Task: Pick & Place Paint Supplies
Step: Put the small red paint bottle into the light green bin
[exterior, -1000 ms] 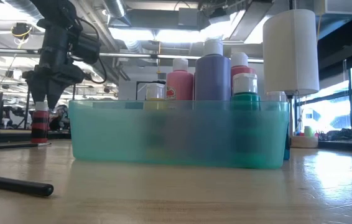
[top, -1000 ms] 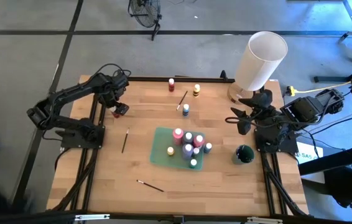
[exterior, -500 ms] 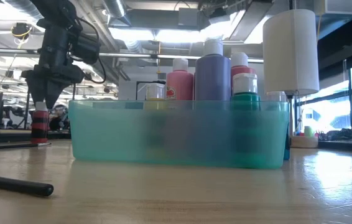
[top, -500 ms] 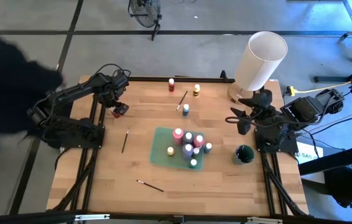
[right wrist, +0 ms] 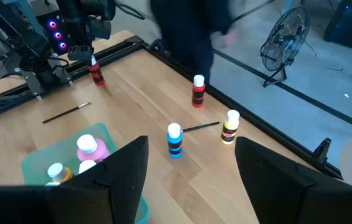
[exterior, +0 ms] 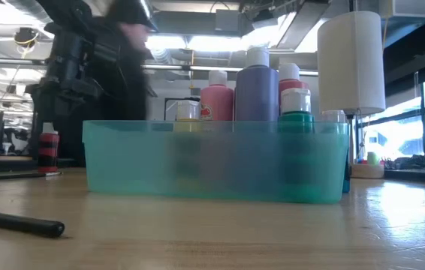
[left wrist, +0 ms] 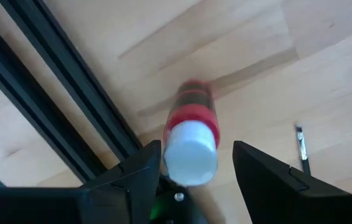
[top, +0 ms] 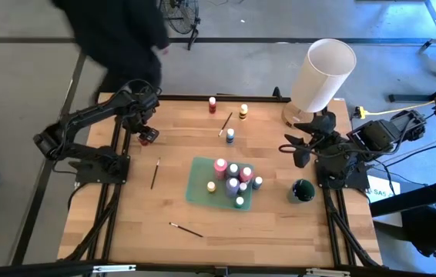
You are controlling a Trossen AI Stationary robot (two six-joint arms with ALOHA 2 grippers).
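A red paint bottle (left wrist: 190, 109) with a white cap stands upright on the table near its far left corner. My left gripper (left wrist: 196, 149) points straight down over it, open, one finger on each side of the cap; it also shows in the high view (top: 147, 132). A teal tray (top: 199, 189) at mid-table holds several bottles. Loose red (top: 212, 102), yellow (top: 243, 111) and blue (top: 230, 136) bottles stand at the far side. Three brushes (top: 226, 123), (top: 155, 173), (top: 186, 229) lie flat on the wood. My right gripper (top: 295, 146) hangs open above the right side, with nothing between its fingers. My left gripper comes from above, pointing down, with its fingers on either side of the red bottle's white cap (left wrist: 190, 152). One finger (left wrist: 145, 162) stands right at the cap's edge, and I cannot tell whether it touches. A gap shows at the other finger.
A tall white cylinder (top: 322, 75) stands at the far right corner and a dark green cup (top: 302, 190) at the right. A person in dark clothes (top: 118, 35) stands just beyond the far left corner. Bare wood lies along the near edge.
A person in dark clothes has come from the left and walked round the table's far left corner, behind my left arm. Both arms and the bottles have stayed where they were.
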